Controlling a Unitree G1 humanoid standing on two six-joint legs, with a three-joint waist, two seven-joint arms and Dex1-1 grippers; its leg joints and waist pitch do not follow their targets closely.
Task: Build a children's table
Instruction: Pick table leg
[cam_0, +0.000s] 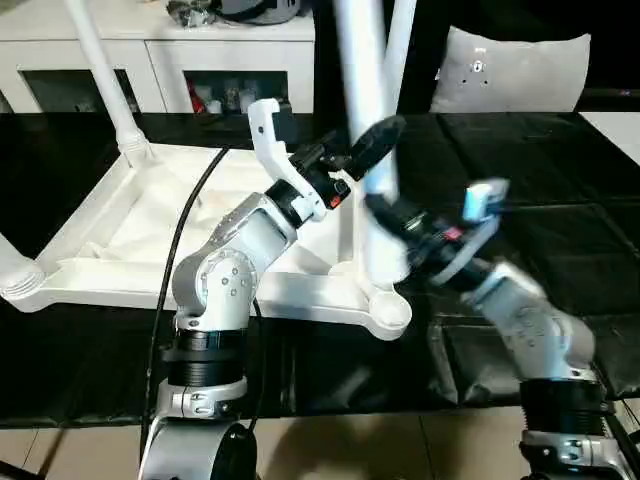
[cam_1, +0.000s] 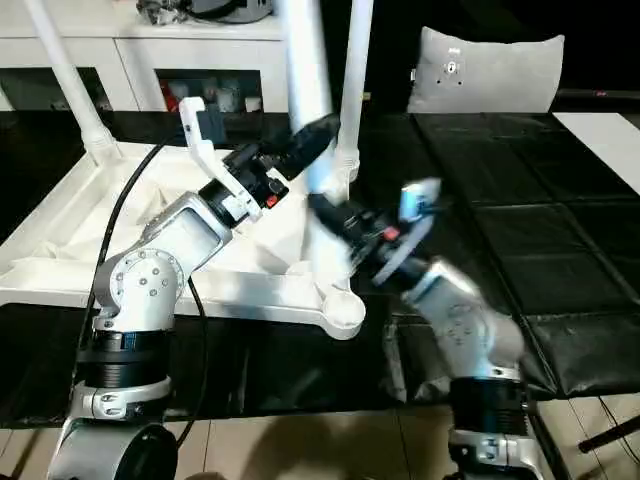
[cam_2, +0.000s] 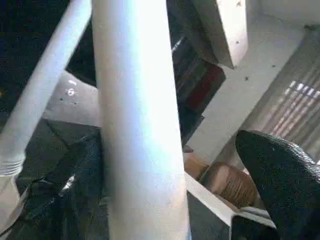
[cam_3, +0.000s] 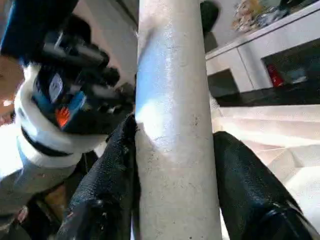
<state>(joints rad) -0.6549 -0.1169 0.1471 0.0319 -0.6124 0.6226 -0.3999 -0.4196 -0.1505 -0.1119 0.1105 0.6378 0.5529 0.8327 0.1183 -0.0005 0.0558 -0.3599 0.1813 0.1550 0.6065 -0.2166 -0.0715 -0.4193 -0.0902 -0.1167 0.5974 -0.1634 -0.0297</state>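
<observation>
over corner socket (cam_0: 388, 312) — right gripper on leg (cam_0: 362, 80)

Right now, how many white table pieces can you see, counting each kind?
Table top: 1
Table legs: 4 (back-left leg, near-left leg, back-right leg, and the fourth leg, gripped by the right end effector)
Total: 5

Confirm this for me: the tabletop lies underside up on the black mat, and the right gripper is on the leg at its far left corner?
Not quite. The right gripper is on the leg at the near right corner of the tabletop, as the left eye view shows. The far left leg stands untouched.
</observation>
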